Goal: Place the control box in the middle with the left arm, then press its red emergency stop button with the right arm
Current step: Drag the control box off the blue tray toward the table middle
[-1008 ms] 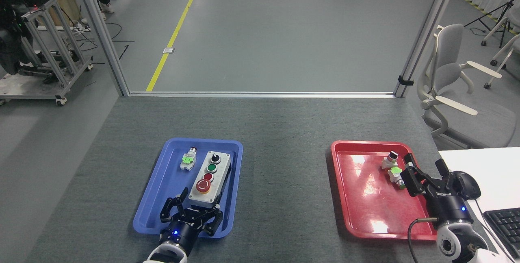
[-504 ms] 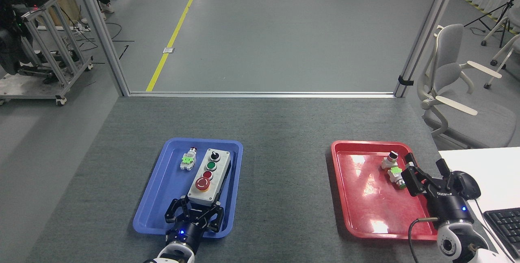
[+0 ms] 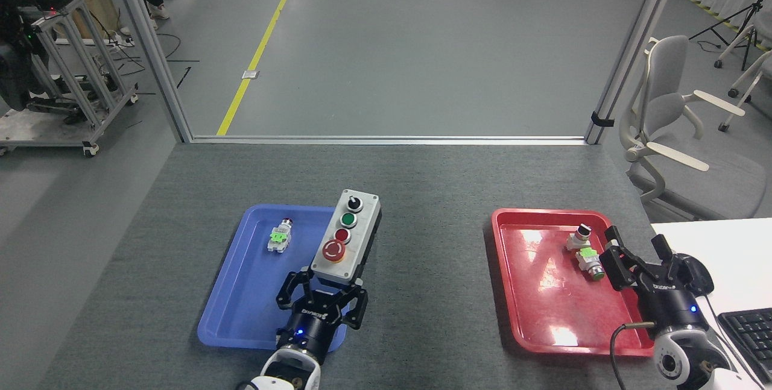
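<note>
The control box (image 3: 348, 234) is a long box with a light grey lid on a black base. Along its lid run a black knob, a green button, a small red button and the big red emergency stop button (image 3: 333, 251). It hangs tilted over the right rim of the blue tray (image 3: 241, 293), with my left gripper (image 3: 324, 286) shut on its near end. My right gripper (image 3: 634, 246) stands open and holds nothing, over the right edge of the red tray (image 3: 543, 317).
A small white switch part with a green tag (image 3: 279, 236) lies in the blue tray. Two similar parts (image 3: 582, 247) lie in the red tray, just left of my right gripper. A white desk (image 3: 730, 245) with a keyboard (image 3: 748, 333) is at the right.
My left gripper closed on the control box's near end, then carried it up and to the right, from inside the blue tray to over its right rim. The right arm has barely moved.
</note>
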Tool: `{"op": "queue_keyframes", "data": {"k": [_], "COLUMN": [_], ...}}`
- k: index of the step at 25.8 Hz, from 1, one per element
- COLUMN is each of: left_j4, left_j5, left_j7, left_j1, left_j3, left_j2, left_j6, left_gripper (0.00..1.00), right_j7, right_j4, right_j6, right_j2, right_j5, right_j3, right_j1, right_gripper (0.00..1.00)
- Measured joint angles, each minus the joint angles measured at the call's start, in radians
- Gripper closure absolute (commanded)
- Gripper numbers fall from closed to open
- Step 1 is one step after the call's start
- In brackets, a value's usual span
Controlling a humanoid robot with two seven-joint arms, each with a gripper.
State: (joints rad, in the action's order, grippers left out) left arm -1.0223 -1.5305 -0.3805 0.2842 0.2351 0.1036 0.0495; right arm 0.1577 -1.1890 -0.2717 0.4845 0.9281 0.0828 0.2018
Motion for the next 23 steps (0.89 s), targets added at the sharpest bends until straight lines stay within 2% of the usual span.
{"op": "queue_keyframes", "data": {"k": [8,13,23], "left_j4": [0.009,0.047,0.172], "left_j5": [0.080,0.120,0.184], "left_j7": [0.053,0.059,0.053], "left_j1": [0.040,0.046,0.081], "left_j3": [0.272,0.392,0.443], "left_j2": [0.036,0.037,0.037], "left_j6": [-0.106,-0.117,-0.174], "left_gripper": [0.99,1.00,1.00], "right_j7": [0.001,-0.001,-0.001], "right_j4": [0.000,0.000,0.000], "right_j6": [0.011,0.015,0.013], "right_j2": [0.001,0.001,-0.001], "right_j5": [0.000,0.000,0.000], "right_j3": [0.000,0.001,0.001], "right_j1": [-0.001,-0.001,-0.001], "right_gripper": [0.00,0.00,0.00]}}
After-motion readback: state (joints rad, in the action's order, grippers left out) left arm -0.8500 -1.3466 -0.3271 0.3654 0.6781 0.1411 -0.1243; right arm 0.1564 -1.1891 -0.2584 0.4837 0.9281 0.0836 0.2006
